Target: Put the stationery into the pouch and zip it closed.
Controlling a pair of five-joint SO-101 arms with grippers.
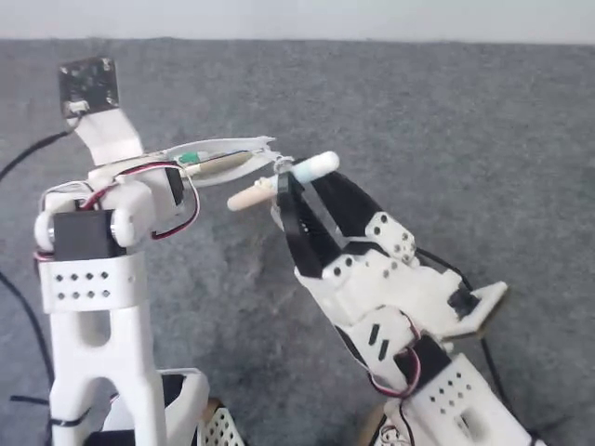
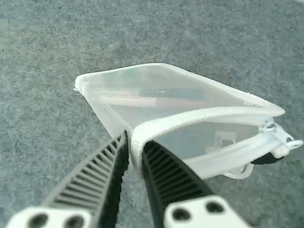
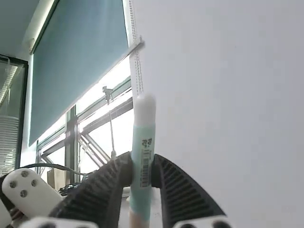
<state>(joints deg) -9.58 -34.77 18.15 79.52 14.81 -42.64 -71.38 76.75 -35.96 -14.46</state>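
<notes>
The pen (image 1: 314, 167) sits crosswise in our right claw (image 1: 284, 186), pinched near its middle, just beside the mouth of the pouch (image 1: 218, 160). Our left claw (image 2: 134, 137) is clamped on the pouch's zip edge and holds the mouth agape over the tabletop (image 1: 465, 139). Some stationery (image 2: 152, 97) already lies inside. To do this well, we judge we should turn the pen until it lines up with the pouch's length. Then we lead with the end nearer the opening and slide it deep past the zip before letting go. The left grip needs to hold steady so the mouth does not sag. The slider (image 2: 285, 137) sits at one end of the opening.
</notes>
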